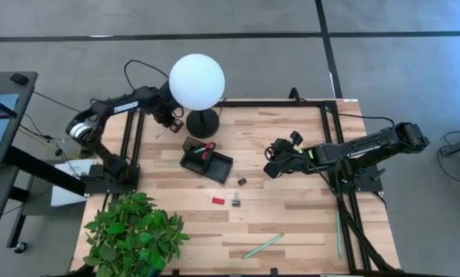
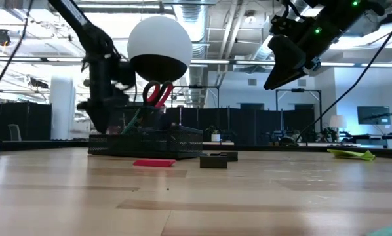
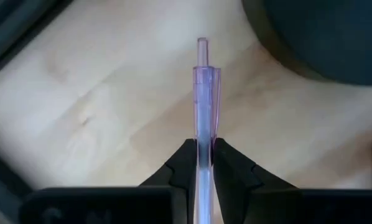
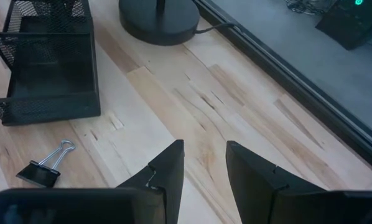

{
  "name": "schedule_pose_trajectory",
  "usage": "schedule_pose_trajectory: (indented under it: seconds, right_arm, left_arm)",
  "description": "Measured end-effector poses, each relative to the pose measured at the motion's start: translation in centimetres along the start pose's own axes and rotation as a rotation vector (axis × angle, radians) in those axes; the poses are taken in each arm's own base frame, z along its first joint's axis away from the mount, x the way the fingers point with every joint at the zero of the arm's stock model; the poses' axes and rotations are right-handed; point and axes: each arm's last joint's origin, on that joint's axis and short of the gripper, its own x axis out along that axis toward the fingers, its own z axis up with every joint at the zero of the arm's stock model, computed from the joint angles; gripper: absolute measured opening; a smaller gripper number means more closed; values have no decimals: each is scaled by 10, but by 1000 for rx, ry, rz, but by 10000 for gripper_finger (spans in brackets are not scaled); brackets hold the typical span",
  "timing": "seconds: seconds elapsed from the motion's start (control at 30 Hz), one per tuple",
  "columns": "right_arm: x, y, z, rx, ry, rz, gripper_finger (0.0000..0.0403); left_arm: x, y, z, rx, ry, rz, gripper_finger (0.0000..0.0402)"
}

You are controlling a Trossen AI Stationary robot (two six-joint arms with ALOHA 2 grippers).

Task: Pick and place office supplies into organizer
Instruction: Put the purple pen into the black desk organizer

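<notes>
My left gripper (image 1: 167,118) is at the table's far left, beside the round lamp base (image 1: 203,121), and is shut on a translucent purple pen (image 3: 203,93). The black mesh organizer (image 1: 207,160) sits mid-table with the red-handled scissors (image 1: 206,148) standing in it, handles up (image 2: 158,92). My right gripper (image 4: 204,168) hangs open above the table, right of the organizer (image 4: 49,68). A small red block (image 1: 218,201) and two black clips (image 1: 236,201) (image 1: 242,181) lie on the wood nearer the front. A light-green pen (image 1: 262,246) lies close to the near edge. My left gripper pinches the purple pen's barrel (image 3: 203,149) between its two fingers (image 3: 183,165). The pen lies along the fingers and juts forward out of them, its clip end (image 3: 202,45) over the bare wood next to the lamp base.
A white globe lamp (image 1: 196,81) stands on its black base at the far edge, close to my left gripper. A potted plant (image 1: 134,231) fills the near left corner. Bare wood (image 1: 307,223) lies right and in front of the organizer. Metal frame rails (image 1: 331,131) run along the table's sides.
</notes>
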Motion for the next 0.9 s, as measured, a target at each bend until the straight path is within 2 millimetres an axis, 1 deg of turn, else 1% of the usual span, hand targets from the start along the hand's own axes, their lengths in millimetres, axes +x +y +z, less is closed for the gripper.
schedule_pose_trajectory:
  seconds: [0.1, 0.2, 0.37, 0.5, 0.63, 0.8, 0.9]
  right_arm:
    - [0, 0, 0, -1, 0, 2, 114]
    - [0, 0, 0, -1, -1, 2, 114]
    - [0, 0, 0, 0, -1, 2, 114]
    - [0, 1, 0, 3, -4, 4, 114]
    - [0, 1, 2, 16, -18, 11, 114]
    - [0, 2, 2, 19, -21, 13, 114]
    - [0, 2, 2, 19, -20, 15, 114]
  left_arm:
    - [-22, -6, -10, -26, -38, 30, 32]
    - [-42, -12, -24, -48, -114, 25, 32]
    - [-70, -26, -57, -91, -243, -16, 32]
    - [-84, -37, -86, -114, -340, -49, 32]
    - [-93, -49, -110, -97, -482, -99, 32]
    - [-96, -69, -123, 11, -792, -302, 32]
    - [-90, -81, -127, 76, -955, -405, 32]
